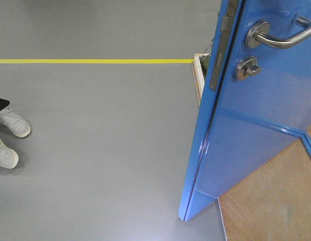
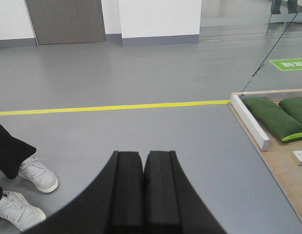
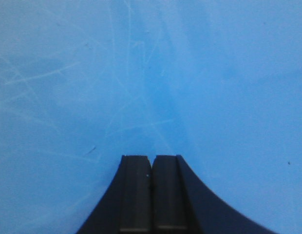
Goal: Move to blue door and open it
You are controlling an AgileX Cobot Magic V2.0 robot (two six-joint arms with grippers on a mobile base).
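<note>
The blue door (image 1: 256, 130) stands at the right of the front view, swung ajar, its free edge toward me with the metal latch plate (image 1: 219, 50). A silver lever handle (image 1: 278, 36) and a round thumb-turn lock (image 1: 247, 68) sit on its glossy face. The door panel (image 3: 151, 78) fills the right wrist view, scratched and very close. My right gripper (image 3: 151, 158) is shut and empty, tips close in front of the panel. My left gripper (image 2: 143, 155) is shut and empty, over the grey floor, away from the door.
A yellow floor line (image 1: 95, 61) crosses the grey floor. A person's white shoes (image 1: 10, 135) stand at the left, also in the left wrist view (image 2: 36, 174). The wooden base (image 2: 282, 165) has a white brace (image 2: 249, 122) and green sandbags (image 2: 270, 117).
</note>
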